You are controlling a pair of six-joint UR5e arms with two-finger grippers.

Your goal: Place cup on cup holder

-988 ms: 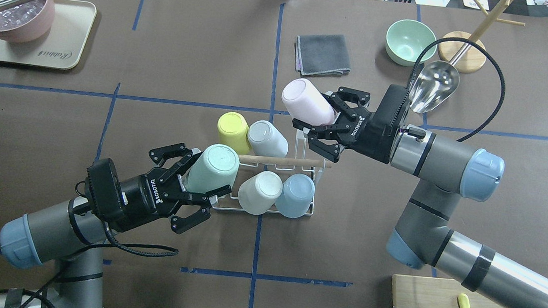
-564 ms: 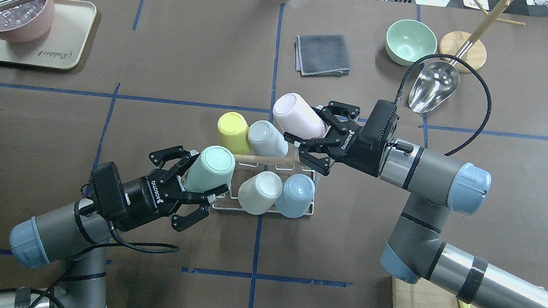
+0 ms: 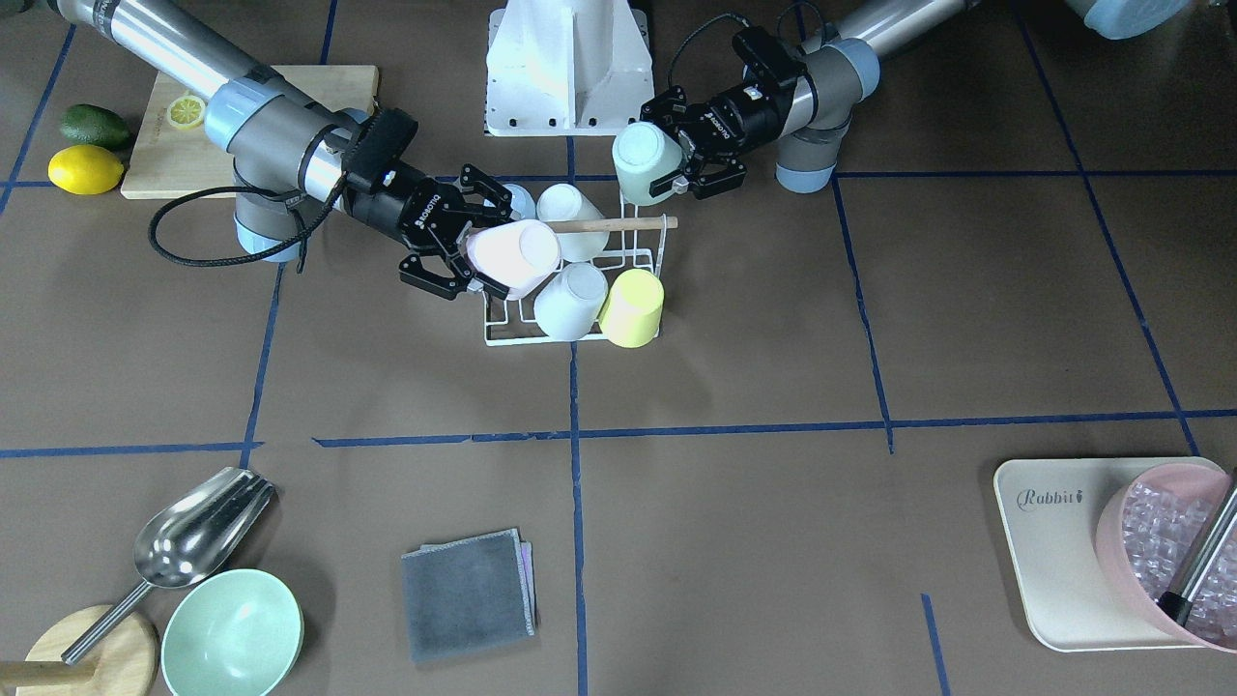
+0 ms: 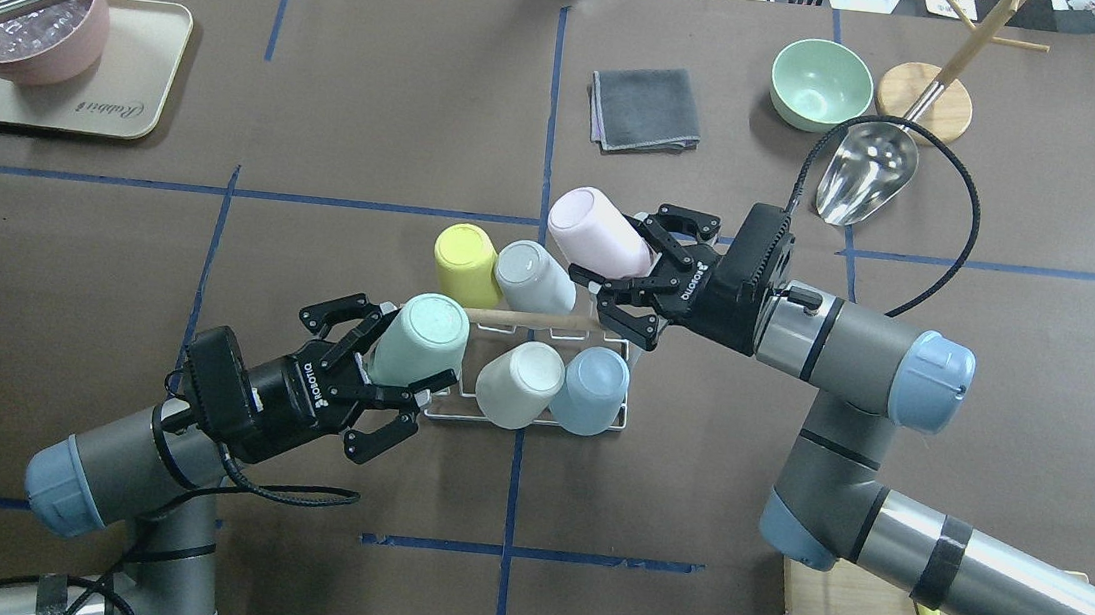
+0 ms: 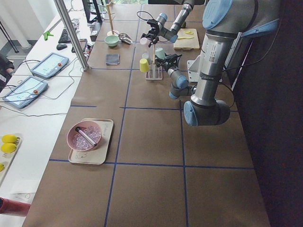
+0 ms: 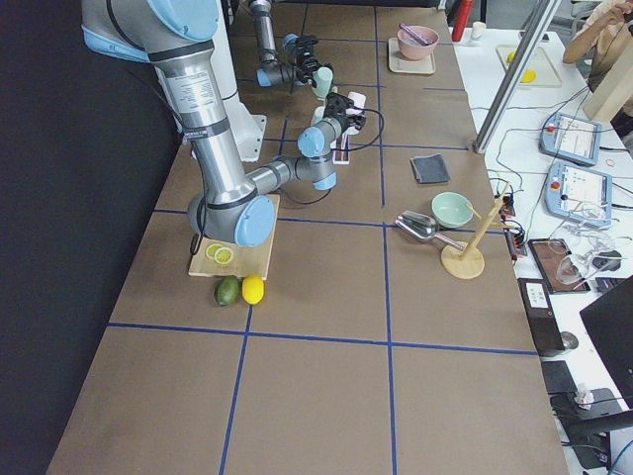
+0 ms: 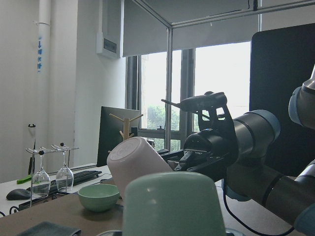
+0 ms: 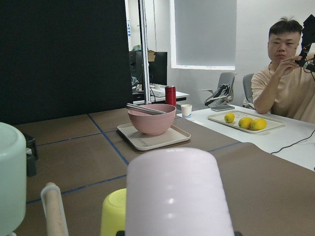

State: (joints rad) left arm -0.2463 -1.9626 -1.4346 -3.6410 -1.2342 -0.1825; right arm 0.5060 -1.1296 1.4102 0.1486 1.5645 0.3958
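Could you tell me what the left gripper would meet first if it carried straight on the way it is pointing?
Probably the pink cup in the right gripper: it sits straight ahead of the left gripper and its mint cup, though depth is unclear.

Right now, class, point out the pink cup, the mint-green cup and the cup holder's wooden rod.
pink cup (image 4: pixel 599 237), overhead exterior view, on its side wall.
mint-green cup (image 4: pixel 421 341), overhead exterior view, on its upturned base.
wooden rod (image 4: pixel 531 319), overhead exterior view, midway along its bare length.
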